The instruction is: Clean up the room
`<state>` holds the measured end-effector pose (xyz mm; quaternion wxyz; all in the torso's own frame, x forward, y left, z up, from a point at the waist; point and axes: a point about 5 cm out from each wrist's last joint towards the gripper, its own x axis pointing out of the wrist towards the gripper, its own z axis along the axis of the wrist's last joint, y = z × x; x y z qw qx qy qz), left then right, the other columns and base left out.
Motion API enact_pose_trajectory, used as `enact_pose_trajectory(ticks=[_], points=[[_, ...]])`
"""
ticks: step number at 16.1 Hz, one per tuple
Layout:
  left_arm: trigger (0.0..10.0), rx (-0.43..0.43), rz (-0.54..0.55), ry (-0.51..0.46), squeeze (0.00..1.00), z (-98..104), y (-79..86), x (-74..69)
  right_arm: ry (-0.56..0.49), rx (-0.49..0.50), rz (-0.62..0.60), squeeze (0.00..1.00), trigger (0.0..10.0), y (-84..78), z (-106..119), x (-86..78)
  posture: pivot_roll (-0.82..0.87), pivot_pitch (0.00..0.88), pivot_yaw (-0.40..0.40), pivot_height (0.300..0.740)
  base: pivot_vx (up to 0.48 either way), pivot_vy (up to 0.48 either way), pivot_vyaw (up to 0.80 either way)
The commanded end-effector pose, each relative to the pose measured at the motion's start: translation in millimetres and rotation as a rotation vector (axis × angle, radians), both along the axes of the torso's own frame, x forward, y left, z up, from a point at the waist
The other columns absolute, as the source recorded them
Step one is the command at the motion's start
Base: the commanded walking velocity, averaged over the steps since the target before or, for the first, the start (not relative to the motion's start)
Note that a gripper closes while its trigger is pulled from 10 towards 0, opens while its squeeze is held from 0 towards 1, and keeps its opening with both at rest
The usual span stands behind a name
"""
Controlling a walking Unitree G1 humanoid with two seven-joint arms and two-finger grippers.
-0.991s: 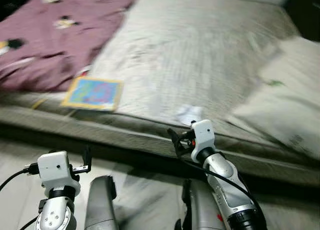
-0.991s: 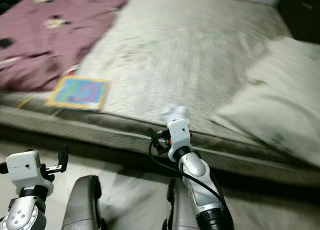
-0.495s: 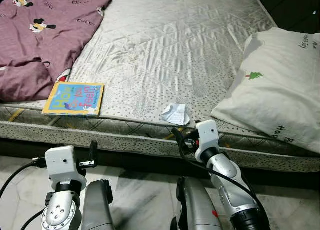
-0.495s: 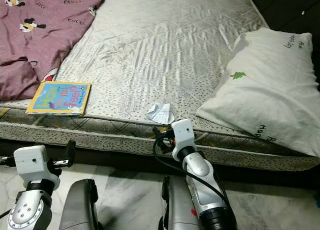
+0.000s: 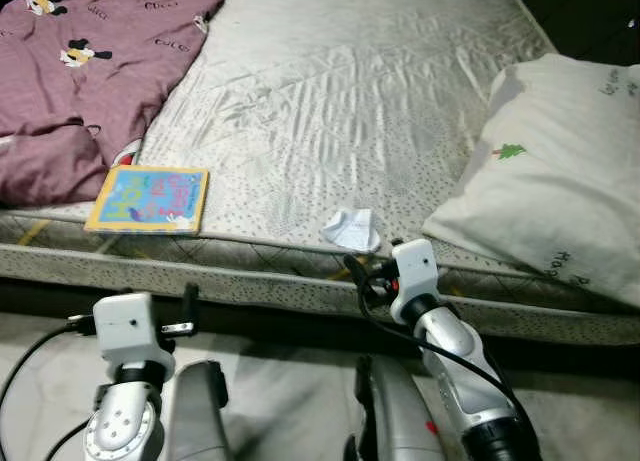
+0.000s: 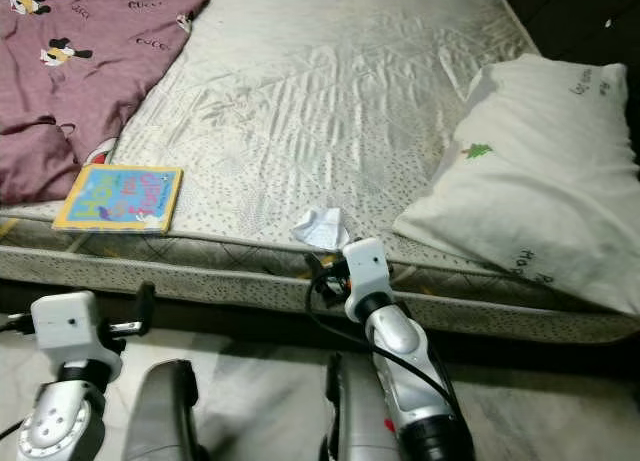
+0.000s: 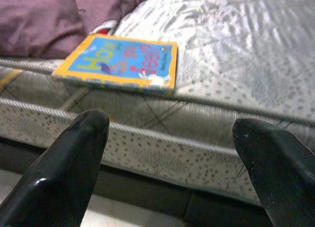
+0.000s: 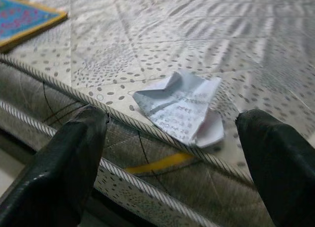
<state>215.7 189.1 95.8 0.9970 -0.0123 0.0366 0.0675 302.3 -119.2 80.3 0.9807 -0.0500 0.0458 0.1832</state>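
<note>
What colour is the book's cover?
The book has a blue cover with a yellow border and coloured lettering, clearest in the left wrist view.

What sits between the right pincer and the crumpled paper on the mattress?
Only the corded mattress edge. In the right wrist view the open right pincer frames the crumpled paper straight ahead, with nothing else in the gap.

Maroon blanket (image 5: 70, 71) with cartoon prints, pale grey quilted mattress (image 5: 340, 111) speckled with dots, blue yellow-bordered book (image 5: 150, 198), white crumpled paper (image 8: 182, 107), white pillow (image 5: 560, 171) with green tree.
</note>
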Motion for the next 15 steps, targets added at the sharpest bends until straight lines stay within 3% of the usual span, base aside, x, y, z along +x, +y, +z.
enact_pose_trajectory(ticks=[1,4,15], points=[[10.0,0.004,0.009,0.011,0.00,-2,4.1,-1.9,-0.022,0.008,0.009,0.00,10.0,4.0,4,1.9,0.07,0.126,-0.054,0.546,0.300,0.000,0.79],[10.0,0.004,0.012,0.011,0.00,-2,4.2,-1.3,-0.022,0.009,0.011,0.00,10.0,5.0,3,2.1,0.07,0.126,-0.056,0.546,0.296,0.000,0.79],[10.0,-0.002,0.017,0.038,0.00,-6,2.4,-1.6,0.005,-0.040,-0.031,0.00,10.0,2.4,-2,15.4,0.10,0.126,-0.064,0.546,0.025,0.000,0.00]])
